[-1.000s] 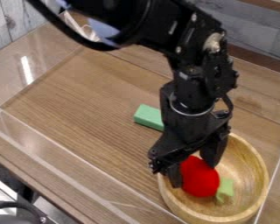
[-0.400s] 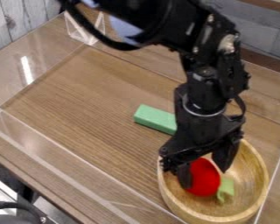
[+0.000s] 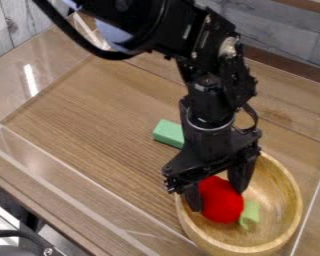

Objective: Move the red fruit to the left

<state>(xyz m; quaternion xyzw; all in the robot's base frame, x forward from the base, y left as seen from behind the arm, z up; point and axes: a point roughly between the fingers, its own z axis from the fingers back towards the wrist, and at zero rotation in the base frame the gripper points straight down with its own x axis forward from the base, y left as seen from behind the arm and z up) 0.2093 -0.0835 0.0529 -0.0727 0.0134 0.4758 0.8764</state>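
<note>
The red fruit [image 3: 223, 203] lies inside the wooden bowl [image 3: 290, 215] at the lower right, its light green leafy end [image 3: 254, 216] pointing right. My black gripper [image 3: 211, 186] points straight down just over the fruit. Its fingers [image 3: 179, 186] stand open, one on each side of the fruit's top, and they do not close on it. The arm hides the upper left part of the fruit and the bowl's far rim.
A flat green rectangular block [image 3: 168, 132] lies on the wooden tabletop [image 3: 83, 110] just left of the arm. Clear plastic walls [image 3: 43, 165] run along the front and left edges.
The gripper has shifted slightly left and rolled a little over the fruit. Its jaws stay open and the fruit stays in the bowl.
</note>
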